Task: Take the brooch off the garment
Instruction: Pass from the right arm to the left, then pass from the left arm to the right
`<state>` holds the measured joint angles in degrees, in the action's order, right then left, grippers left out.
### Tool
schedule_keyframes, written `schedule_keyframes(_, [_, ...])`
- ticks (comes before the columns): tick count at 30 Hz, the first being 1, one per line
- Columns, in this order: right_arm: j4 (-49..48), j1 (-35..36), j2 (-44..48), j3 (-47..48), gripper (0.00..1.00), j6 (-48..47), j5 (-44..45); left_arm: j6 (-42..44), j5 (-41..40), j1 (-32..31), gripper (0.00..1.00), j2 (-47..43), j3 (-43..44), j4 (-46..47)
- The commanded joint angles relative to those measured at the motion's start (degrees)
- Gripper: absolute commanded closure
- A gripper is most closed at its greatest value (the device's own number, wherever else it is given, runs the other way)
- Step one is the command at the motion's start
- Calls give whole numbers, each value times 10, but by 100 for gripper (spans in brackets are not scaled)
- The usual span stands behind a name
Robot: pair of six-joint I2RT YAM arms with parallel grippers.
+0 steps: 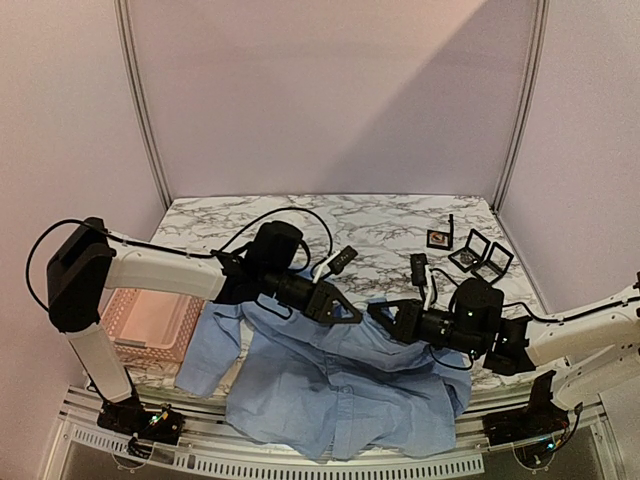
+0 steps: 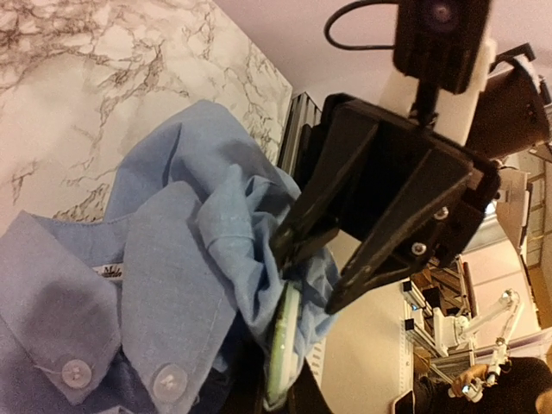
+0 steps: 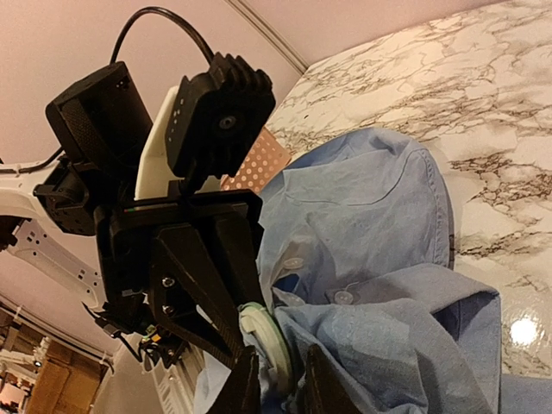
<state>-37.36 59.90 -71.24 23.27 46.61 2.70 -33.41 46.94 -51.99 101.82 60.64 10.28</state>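
The garment [image 1: 340,390], a light blue buttoned shirt, lies crumpled at the table's near edge, with a fold raised between both arms. The brooch [image 3: 267,341], a pale green and white disc, shows edge-on in that fold [image 2: 285,345]. My left gripper [image 2: 278,388] is shut on the disc through the cloth; it also shows in the right wrist view [image 3: 237,332] and from the top [image 1: 350,315]. My right gripper [image 3: 276,388] straddles the same disc from the other side, jaws slightly apart [image 2: 306,276]. In the top view the two grippers hide the brooch.
A pink perforated basket [image 1: 150,325] stands at the left, partly under the left arm. Small open black boxes [image 1: 480,255] sit at the back right on the marble table [image 1: 380,225]. Part of the shirt hangs over the table's front rail.
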Motion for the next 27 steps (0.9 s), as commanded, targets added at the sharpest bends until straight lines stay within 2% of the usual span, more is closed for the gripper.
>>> schedule_keyframes(1, [80,-8,38,11,73,-7,-20,56,-3,-1,100,-4,17,-58])
schedule_keyframes(5, [147,-16,74,26,62,-23,-63,100,-6,-4,100,-9,36,-126])
schedule_keyframes(7, [180,-22,85,40,61,-32,-91,120,-5,-7,100,-13,44,-146])
schedule_keyframes(12, [232,-26,83,78,66,-57,-145,161,-2,-17,100,-18,60,-193])
schedule_keyframes(15, [230,-33,75,93,69,-64,-184,179,-3,-25,100,-20,66,-210])
schedule_keyframes(27, [210,-42,12,111,78,-67,-235,190,-3,-35,100,-34,66,-216])
